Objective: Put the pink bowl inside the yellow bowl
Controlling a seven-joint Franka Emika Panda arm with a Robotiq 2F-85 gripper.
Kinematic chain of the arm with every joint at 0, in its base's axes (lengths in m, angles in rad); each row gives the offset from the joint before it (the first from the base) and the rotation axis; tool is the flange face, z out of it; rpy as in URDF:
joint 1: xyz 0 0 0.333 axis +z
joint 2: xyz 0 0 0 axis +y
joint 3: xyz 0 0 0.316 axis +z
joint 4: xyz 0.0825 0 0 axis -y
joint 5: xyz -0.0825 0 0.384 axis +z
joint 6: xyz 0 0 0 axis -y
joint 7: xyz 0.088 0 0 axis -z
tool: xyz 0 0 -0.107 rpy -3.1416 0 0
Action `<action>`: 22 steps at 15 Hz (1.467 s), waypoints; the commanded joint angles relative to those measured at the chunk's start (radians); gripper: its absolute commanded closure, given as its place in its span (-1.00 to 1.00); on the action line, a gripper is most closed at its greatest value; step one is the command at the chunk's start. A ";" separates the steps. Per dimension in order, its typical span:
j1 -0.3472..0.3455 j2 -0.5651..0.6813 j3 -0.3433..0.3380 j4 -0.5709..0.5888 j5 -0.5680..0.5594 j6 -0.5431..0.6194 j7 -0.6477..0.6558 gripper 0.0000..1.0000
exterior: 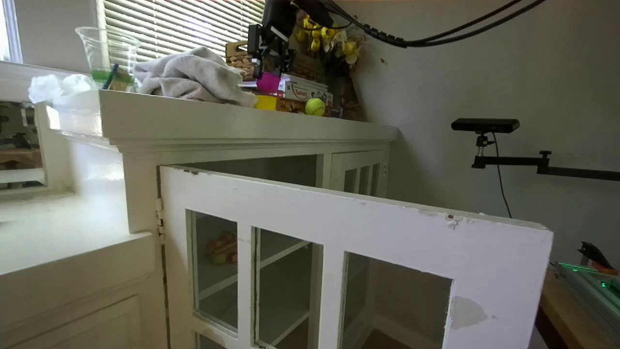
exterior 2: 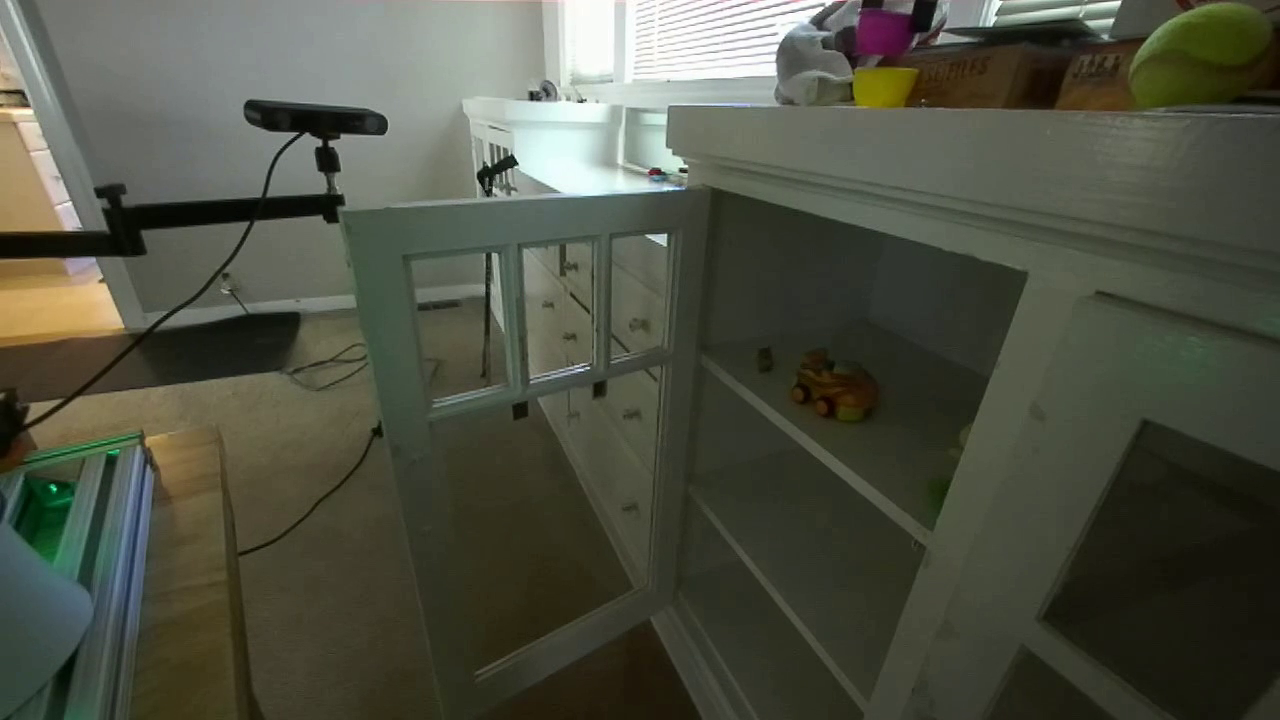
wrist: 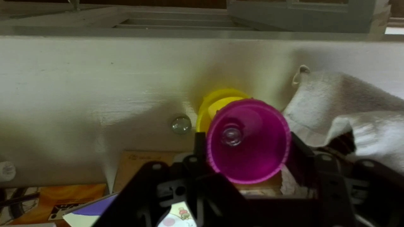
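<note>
The pink bowl [wrist: 252, 157] is held upright between the two fingers of my gripper [wrist: 247, 137] in the wrist view. A clear round glass piece sits inside it. The yellow bowl [wrist: 210, 105] stands on the white cabinet top, partly hidden behind the pink bowl in the wrist view. In both exterior views the pink bowl [exterior: 268, 83] [exterior 2: 884, 33] is above the yellow bowl [exterior: 265, 102] [exterior 2: 884, 87], with a small gap showing in an exterior view. My gripper [exterior: 272, 65] is shut on the pink bowl's sides.
A grey towel [exterior: 193, 75] lies beside the yellow bowl. Boxes [exterior 2: 975, 75] and a tennis ball [exterior: 315, 107] are on its other side. A clear glass piece [wrist: 181, 124] lies on the cabinet top [wrist: 94, 78]. A cabinet door [exterior: 368, 208] stands open below.
</note>
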 commanded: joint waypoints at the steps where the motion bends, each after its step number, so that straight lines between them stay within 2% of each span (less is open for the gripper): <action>1: -0.001 0.003 0.005 -0.017 0.005 0.038 -0.023 0.27; 18: 0.003 0.008 -0.005 -0.040 -0.023 0.045 -0.062 0.27; 19: 0.003 0.007 -0.005 -0.044 -0.025 0.047 -0.065 -0.13; 21: 0.003 0.007 -0.007 -0.050 -0.025 0.049 -0.070 -0.20; 22: 0.004 0.006 -0.007 -0.051 -0.024 0.049 -0.071 -0.36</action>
